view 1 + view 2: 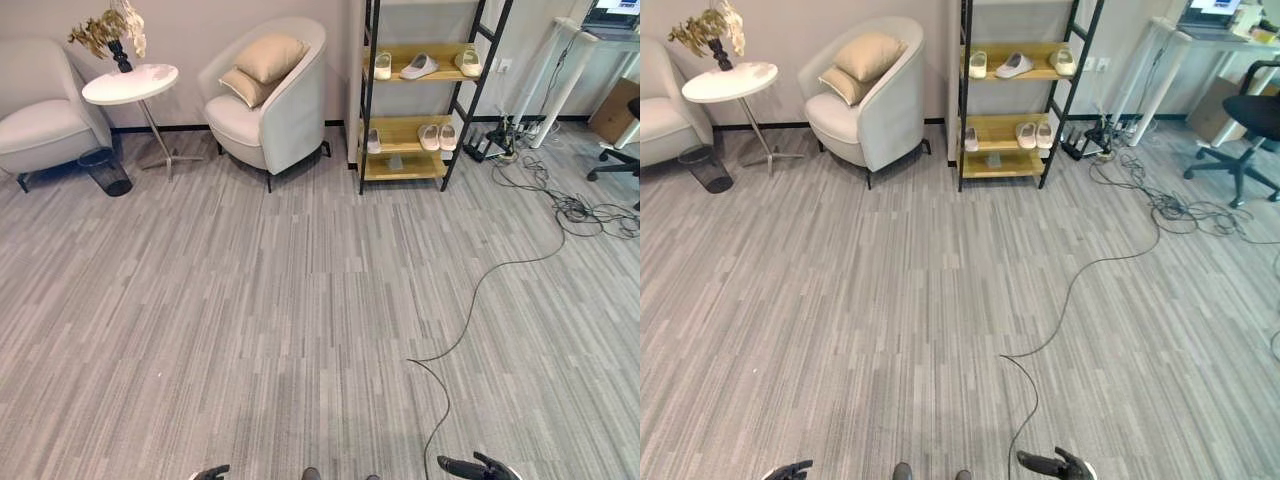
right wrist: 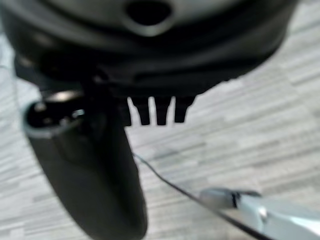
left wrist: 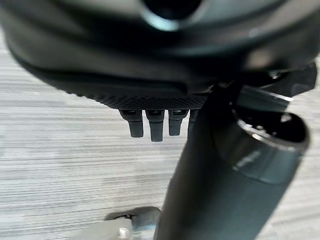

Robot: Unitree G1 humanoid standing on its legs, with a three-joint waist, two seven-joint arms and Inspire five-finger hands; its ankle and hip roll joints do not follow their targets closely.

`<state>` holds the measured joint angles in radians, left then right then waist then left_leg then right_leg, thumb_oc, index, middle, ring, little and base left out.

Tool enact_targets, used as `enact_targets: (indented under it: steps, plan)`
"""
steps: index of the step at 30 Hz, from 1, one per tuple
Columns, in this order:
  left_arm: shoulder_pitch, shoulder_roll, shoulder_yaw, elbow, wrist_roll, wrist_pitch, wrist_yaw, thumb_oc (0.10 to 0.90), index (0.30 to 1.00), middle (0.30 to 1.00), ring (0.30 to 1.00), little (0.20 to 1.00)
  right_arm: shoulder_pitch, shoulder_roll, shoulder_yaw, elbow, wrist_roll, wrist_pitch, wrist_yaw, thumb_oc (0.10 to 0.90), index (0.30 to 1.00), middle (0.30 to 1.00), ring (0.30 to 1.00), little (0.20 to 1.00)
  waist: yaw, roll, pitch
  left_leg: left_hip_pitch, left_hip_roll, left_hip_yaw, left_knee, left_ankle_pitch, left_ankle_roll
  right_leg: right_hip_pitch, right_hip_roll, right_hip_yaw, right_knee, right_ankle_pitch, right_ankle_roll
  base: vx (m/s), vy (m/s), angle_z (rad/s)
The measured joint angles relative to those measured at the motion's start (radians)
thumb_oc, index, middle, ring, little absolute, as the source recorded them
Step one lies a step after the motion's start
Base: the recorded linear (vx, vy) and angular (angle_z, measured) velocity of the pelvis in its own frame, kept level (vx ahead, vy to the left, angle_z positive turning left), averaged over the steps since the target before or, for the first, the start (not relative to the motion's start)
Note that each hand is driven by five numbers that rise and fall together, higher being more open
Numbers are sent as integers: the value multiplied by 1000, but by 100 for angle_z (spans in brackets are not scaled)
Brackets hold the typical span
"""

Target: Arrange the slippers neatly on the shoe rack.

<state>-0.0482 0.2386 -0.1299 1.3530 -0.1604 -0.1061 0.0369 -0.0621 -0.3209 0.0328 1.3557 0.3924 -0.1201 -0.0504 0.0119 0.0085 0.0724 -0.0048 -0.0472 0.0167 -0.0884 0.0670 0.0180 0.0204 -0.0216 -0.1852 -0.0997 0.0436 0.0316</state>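
The shoe rack (image 1: pixel 415 100) stands well ahead of both hands, its slippers (image 1: pixel 437 137) spread unevenly over two wooden shelves, one slipper (image 1: pixel 418 67) lying askew. The left hand (image 3: pixel 152 125) and right hand (image 2: pixel 155 111) hang low with straight, relaxed fingers, holding nothing. A trailing floor cable (image 1: pixel 480 285) between hands and rack could probably snag the approach.
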Motion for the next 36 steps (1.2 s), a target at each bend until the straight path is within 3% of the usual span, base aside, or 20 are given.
enact_targets:
  steps: [4,8,11,12,13,20,31,33,35,36]
  plan:
    - [-10,-1,-59,0,47,0,19,800,900,900,900,900,24,35,22,3,-1,3,-5,800,900,900,900,900,-13,-14,-7,3,1,3,0,3,5,1,0,1,0,4,-5,5,-23,-3]
    - [-9,-9,-66,1,67,2,18,800,900,900,900,900,54,78,47,3,-20,8,-2,800,900,900,900,900,-31,-11,-5,14,2,8,0,3,7,13,1,4,0,8,-10,-1,-34,-4]
    - [-19,-13,-138,-1,109,2,22,800,900,900,900,900,70,99,66,4,-21,14,0,800,900,900,900,900,-39,-6,0,19,7,31,0,2,8,8,4,21,0,6,-8,-11,-42,-19]
    - [-22,-13,-208,-27,160,2,25,800,900,900,900,900,63,104,77,1,-21,14,3,800,900,900,900,900,-39,4,6,18,11,50,-1,2,7,3,4,24,0,3,-5,-18,-51,-37]
    - [-26,-15,-218,-39,183,1,24,800,900,900,900,900,61,105,77,1,-22,15,4,800,900,900,900,900,-40,10,9,19,14,58,-1,2,7,0,3,24,0,4,-5,-20,-60,-37]
    - [-35,-48,-221,-37,221,2,20,800,900,900,900,900,66,102,77,-30,-18,16,4,800,900,900,900,900,-83,23,17,16,31,87,-1,0,3,-15,13,24,0,12,-14,-15,-97,-16]
    - [-71,-80,-310,-79,292,2,17,800,900,900,900,900,31,78,118,-36,-36,22,18,800,900,900,900,900,-112,88,37,20,58,152,0,-13,-19,-35,34,64,-1,9,-27,46,-140,-18]
    - [-76,-82,-312,-90,298,2,18,800,900,900,900,900,24,67,137,-36,-47,24,26,800,900,900,900,900,-108,88,39,22,66,168,9,-13,-27,-35,43,80,-1,10,-41,59,-195,-22]
    - [-88,-73,-306,-103,298,1,18,800,900,900,900,900,12,70,146,-35,-69,25,29,800,900,900,900,900,-105,64,60,-3,68,167,93,-32,-55,-28,36,89,0,-1,-52,99,-253,-22]
    - [-105,-64,-299,-114,282,-4,26,800,900,900,900,900,6,73,160,-33,-87,25,36,800,900,900,900,900,-74,21,84,-44,62,163,228,-40,-67,-8,16,118,0,4,-80,111,-211,-36]
